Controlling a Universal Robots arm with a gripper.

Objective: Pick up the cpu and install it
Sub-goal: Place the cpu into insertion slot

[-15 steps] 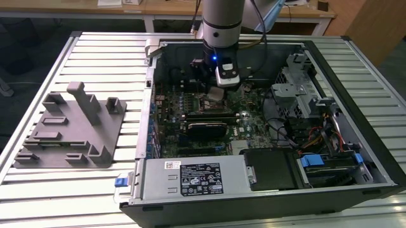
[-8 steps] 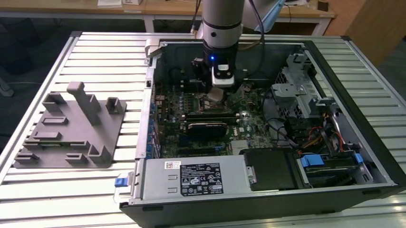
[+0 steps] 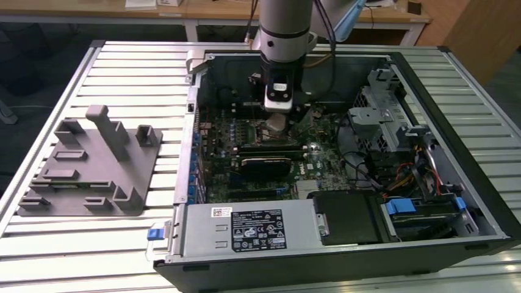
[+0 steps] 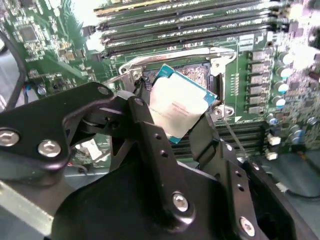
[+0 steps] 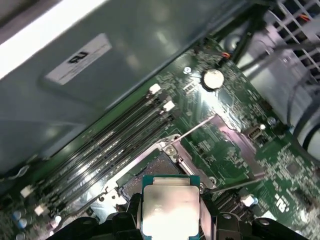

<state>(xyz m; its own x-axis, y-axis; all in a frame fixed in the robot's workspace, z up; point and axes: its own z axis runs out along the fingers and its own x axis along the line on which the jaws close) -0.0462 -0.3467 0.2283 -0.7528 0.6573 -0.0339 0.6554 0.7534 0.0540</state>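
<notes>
The cpu (image 4: pixel 177 107) is a flat square chip with a silvery top plate and a teal-edged rim. It sits tilted between my black fingers (image 4: pixel 145 125), and my gripper (image 4: pixel 172 119) is shut on it. It hangs just above the open motherboard socket (image 4: pixel 196 71). In the first wrist view the cpu (image 5: pixel 171 207) lies between the gripper (image 5: pixel 171 222) jaws, close to the socket (image 5: pixel 150 172), whose load plate (image 5: pixel 240 145) is swung open. In the exterior view the gripper (image 3: pixel 279 125) reaches down into the open computer case (image 3: pixel 195 122), over the board's middle.
Memory slots (image 4: pixel 190 20) run beside the socket. A grey plastic fixture block (image 3: pixel 89 165) stands on the slatted table at the exterior view's left. Inside the case are a power supply (image 3: pixel 244 229), a drive cage (image 3: pixel 391 116) and loose cables (image 3: pixel 407 177).
</notes>
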